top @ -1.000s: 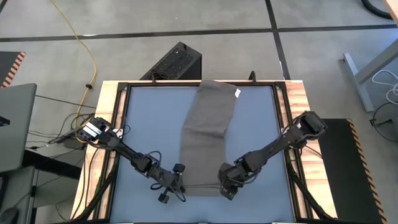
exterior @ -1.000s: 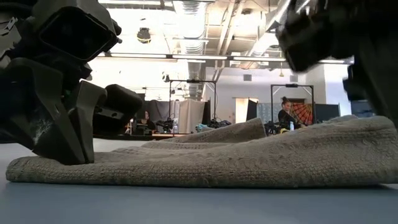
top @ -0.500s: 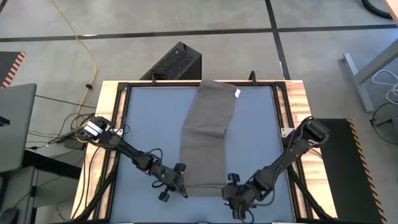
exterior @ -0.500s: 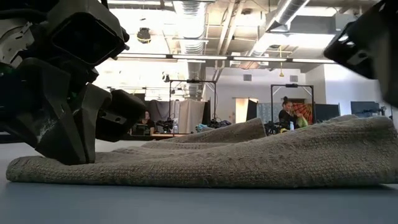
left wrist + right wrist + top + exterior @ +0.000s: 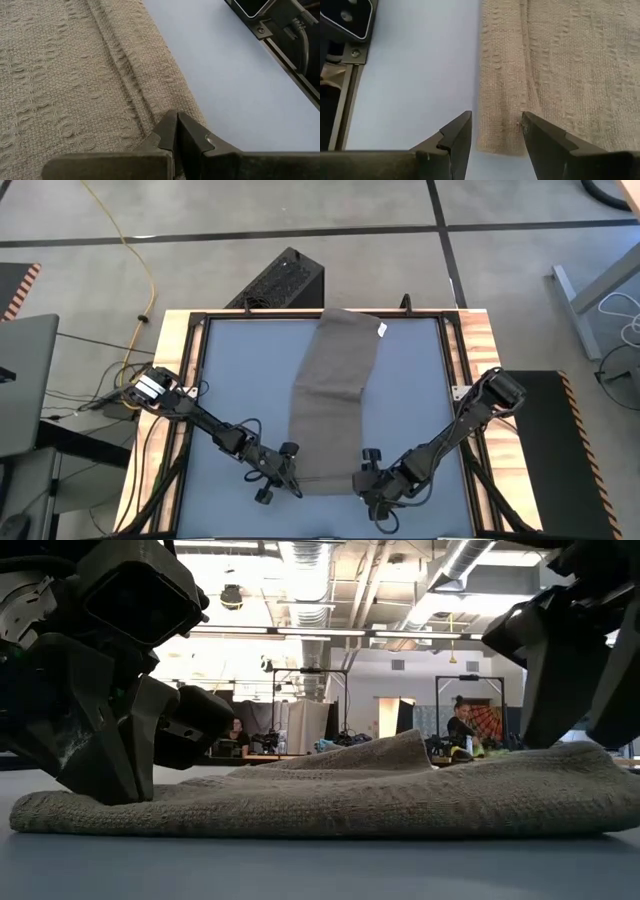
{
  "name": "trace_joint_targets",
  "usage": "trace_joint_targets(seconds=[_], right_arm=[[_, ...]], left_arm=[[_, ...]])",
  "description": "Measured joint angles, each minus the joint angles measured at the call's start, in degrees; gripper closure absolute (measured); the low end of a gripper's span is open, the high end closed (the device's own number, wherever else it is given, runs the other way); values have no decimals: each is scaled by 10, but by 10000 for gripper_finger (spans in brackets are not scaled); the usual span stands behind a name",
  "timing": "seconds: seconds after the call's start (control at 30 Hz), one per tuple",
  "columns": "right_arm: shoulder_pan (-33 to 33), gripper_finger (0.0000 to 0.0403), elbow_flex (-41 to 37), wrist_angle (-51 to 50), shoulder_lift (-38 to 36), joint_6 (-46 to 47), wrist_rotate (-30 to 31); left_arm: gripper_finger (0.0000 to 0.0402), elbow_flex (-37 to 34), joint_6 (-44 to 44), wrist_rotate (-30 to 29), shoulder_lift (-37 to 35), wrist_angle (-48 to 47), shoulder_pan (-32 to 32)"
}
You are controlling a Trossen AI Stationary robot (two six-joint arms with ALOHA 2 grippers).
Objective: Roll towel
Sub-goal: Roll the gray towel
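The taupe towel (image 5: 336, 395) is laid flat from near the table's front edge to its back edge. Its near-left corner is pinched by the left gripper (image 5: 176, 131); the right gripper (image 5: 496, 131) is spread over the near-right corner.

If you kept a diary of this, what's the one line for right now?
towel: flat, unrolled | left gripper: shut on towel's near corner | right gripper: open over other near corner

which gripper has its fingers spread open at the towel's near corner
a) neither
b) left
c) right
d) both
c: the right gripper shows two fingers apart, straddling a corner of the towel, while the left gripper has its fingers pressed together on the towel's other near corner.
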Motion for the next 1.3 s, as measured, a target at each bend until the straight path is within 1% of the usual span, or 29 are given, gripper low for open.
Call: trace_joint_targets(seconds=[0.37,0.53,0.67,0.77,0.83,0.9,1.03,1.17,1.2,1.3], right_arm=[[-1,205,0,2,1,0,0],[-1,205,0,22,43,0,-9],[-2,205,3,24,69,22,-3],[-2,211,3,23,75,43,0],[-2,224,3,21,75,56,-1],[-2,246,2,21,76,60,-4],[-3,308,2,20,75,69,-36],[-11,374,1,23,63,84,-98],[-14,385,1,26,58,85,-118],[-27,389,-1,36,45,89,-167]], left_arm=[[401,0,3,0,0,0,0],[401,0,4,1,0,-2,0],[401,0,1,4,0,-8,0],[401,0,-7,19,0,-8,1],[401,0,-9,32,0,-7,1],[401,0,-11,44,0,-3,1],[401,-1,-14,55,1,7,1],[401,-1,-24,57,1,10,0],[401,-1,-24,58,1,11,0],[401,-1,-24,60,2,24,0]])
